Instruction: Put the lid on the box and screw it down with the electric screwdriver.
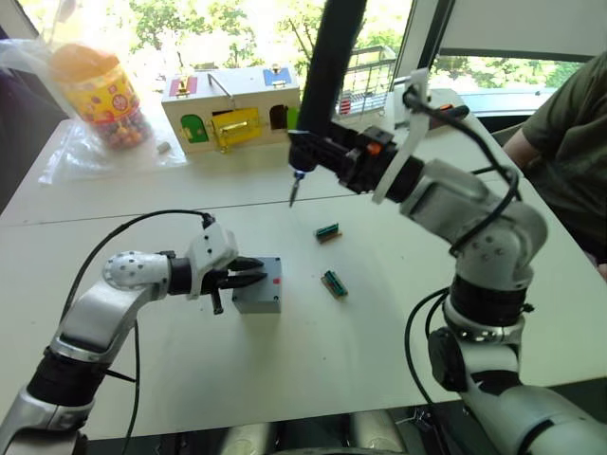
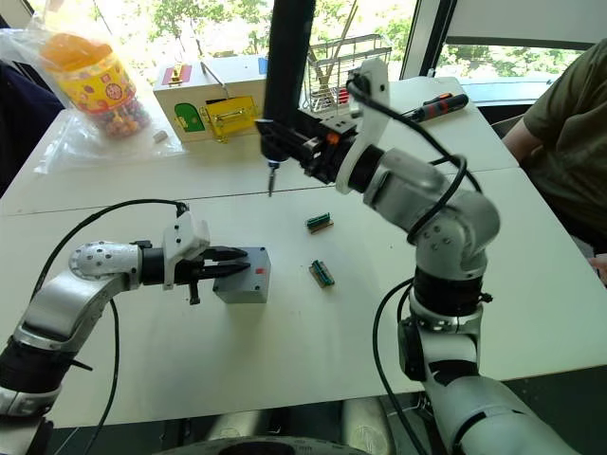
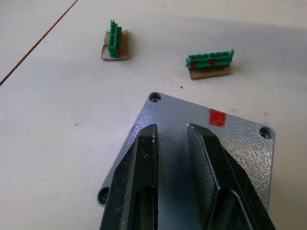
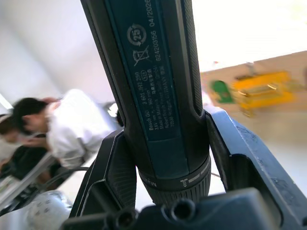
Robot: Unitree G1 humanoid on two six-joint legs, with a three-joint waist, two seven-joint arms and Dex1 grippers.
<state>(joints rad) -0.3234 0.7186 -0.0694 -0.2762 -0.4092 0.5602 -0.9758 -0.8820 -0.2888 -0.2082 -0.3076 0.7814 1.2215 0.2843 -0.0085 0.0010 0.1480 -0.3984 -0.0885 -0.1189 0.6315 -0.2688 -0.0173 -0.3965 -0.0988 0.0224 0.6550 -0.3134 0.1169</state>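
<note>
The grey lid [image 3: 240, 148], with corner screw holes and a red mark, lies on top of the grey box [image 2: 239, 292] near the middle of the table. My left gripper [image 1: 254, 271] reaches in from the left. Its fingers [image 3: 144, 158] lie over the lid's top, slightly open with nothing between them. My right gripper [image 1: 322, 154] is shut on the electric screwdriver [image 4: 153, 86], a dark upright cylinder. It hangs above the table, behind and to the right of the box. Its thin bit [image 1: 293, 192] points down, well clear of the lid.
Two green connector blocks [image 1: 328, 231] [image 1: 334, 282] lie right of the box. At the back stand a colourful wooden latch box [image 1: 232, 109], a jar of sweets [image 1: 100, 95] and a wire basket [image 2: 341, 71]. A hand screwdriver [image 2: 436, 106] lies far right. A person [image 1: 569, 133] sits at the right edge.
</note>
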